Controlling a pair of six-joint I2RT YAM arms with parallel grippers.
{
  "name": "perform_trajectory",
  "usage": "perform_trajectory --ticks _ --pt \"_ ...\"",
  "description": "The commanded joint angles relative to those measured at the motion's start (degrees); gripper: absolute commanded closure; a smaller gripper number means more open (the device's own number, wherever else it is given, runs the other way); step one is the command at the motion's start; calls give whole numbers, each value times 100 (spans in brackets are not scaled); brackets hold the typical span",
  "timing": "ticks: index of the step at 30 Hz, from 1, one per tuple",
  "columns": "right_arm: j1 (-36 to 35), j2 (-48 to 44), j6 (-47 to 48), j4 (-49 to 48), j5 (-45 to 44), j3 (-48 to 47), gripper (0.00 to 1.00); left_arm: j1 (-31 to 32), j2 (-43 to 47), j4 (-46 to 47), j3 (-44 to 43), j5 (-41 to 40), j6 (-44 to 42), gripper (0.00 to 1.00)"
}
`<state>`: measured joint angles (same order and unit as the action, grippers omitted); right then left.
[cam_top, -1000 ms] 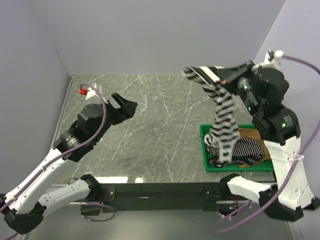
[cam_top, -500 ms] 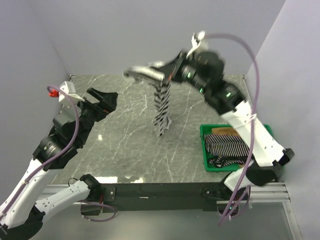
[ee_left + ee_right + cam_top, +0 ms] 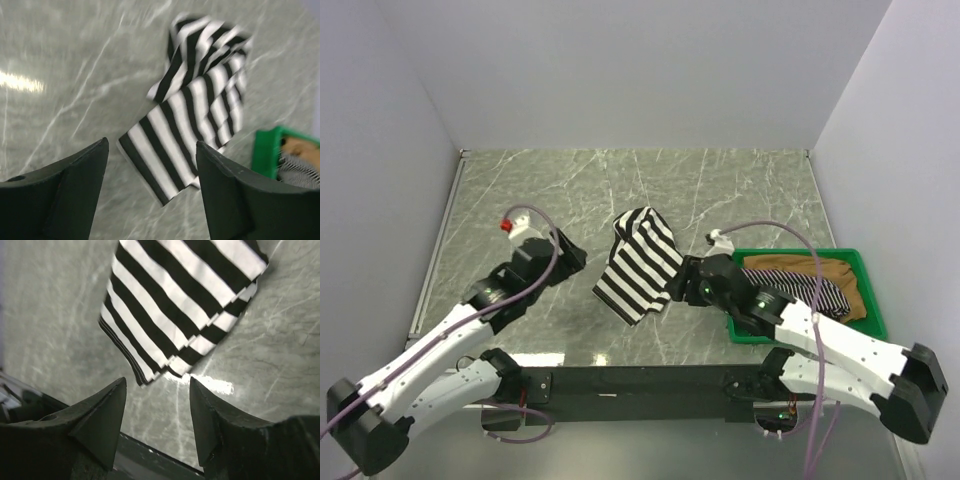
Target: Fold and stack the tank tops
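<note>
The wide black-and-white striped tank top lies crumpled and partly doubled over on the marble table, mid-front. My right gripper is just off its right edge, open and empty; the right wrist view has the striped cloth beyond my jaws. My left gripper is left of the top, open, with nothing between the fingers; the striped top lies ahead of my jaws. The pinstriped top and the tan-brown top lie in the green tray.
The green tray stands at the table's front right, and its corner shows in the left wrist view. The black frame rail runs along the near edge. Grey walls close off the back and both sides.
My right arm swung the striped top from above the tray to the table's middle, came down and let it go, its jaws opening. My left arm dropped low and moved in toward the top.
</note>
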<state>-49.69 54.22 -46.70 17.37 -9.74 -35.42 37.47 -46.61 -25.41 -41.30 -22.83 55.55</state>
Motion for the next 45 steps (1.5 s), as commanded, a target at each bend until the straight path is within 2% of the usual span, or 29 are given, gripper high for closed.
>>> perform_trajectory --ticks 1,5,10,13,20,28,35,42,45 --pt "-75 -420 -427 -426 -617 201 39 -21 -163 835 419 630 325 25" --pt "-242 -45 -524 -585 -564 255 41 -12 -655 1292 702 999 158 38" --pt "-944 554 -893 -665 -958 150 44 -12 -1359 1827 842 1613 -61 45" --pt "-1086 932 -1201 -603 -1153 176 47 163 -1517 2075 869 1905 -202 49" --pt "-1130 1240 -1764 -770 -1610 545 50 1576 -2132 1847 544 1362 -457 52" --pt "-929 1714 -1861 -963 -1707 501 52 2729 -3336 1232 -185 368 -448 52" --pt "-665 2031 -1790 -1498 -1312 685 52 3152 -4180 450 -801 -493 -264 47" --pt "-630 2286 -1852 -1903 -1065 756 53 3161 -4514 335 -924 -793 -264 49" --pt "-630 2365 -1922 -2000 -1048 800 53 3161 -4576 589 -801 -618 -334 51"
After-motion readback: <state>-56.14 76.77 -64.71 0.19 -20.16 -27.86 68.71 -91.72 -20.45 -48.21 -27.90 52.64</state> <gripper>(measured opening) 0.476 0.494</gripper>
